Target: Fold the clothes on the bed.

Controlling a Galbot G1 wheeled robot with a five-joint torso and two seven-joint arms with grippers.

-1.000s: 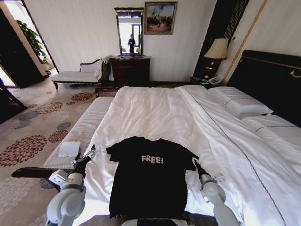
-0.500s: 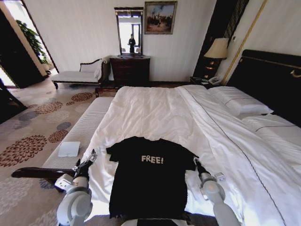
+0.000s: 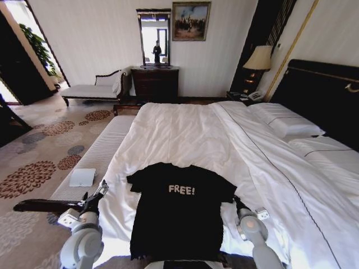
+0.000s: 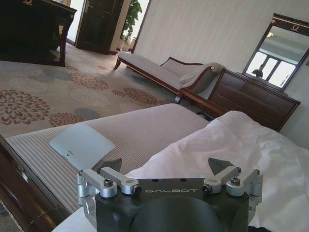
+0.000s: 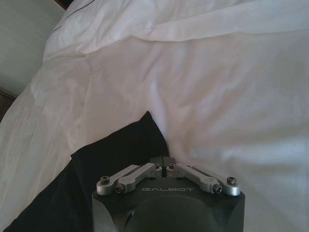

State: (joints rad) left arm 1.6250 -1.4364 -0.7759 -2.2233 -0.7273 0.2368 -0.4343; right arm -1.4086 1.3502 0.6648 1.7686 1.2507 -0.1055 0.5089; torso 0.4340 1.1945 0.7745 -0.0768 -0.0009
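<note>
The black T-shirt (image 3: 176,210) with white "FREE!" lettering lies flat, chest up, on the white bed (image 3: 185,129) near its close edge. My left gripper (image 3: 100,190) hovers off the shirt's left sleeve, over the bed's edge. In the left wrist view that gripper (image 4: 166,166) is open with nothing between its fingers. My right gripper (image 3: 238,202) sits at the shirt's right sleeve. In the right wrist view it (image 5: 164,162) is shut, tips together at the edge of the black sleeve (image 5: 111,164); I cannot tell whether cloth is pinched.
A pale striped bench (image 3: 95,154) runs along the bed's left side with a flat white pad (image 3: 82,177) on it. Pillows (image 3: 286,120) and a dark headboard (image 3: 320,95) are on the right. A chaise (image 3: 92,89) and dresser (image 3: 155,83) stand by the far wall.
My left gripper has shifted a little left and toward me. My right gripper has drawn back slightly toward the near edge, beside the sleeve. The shirt has not moved.
</note>
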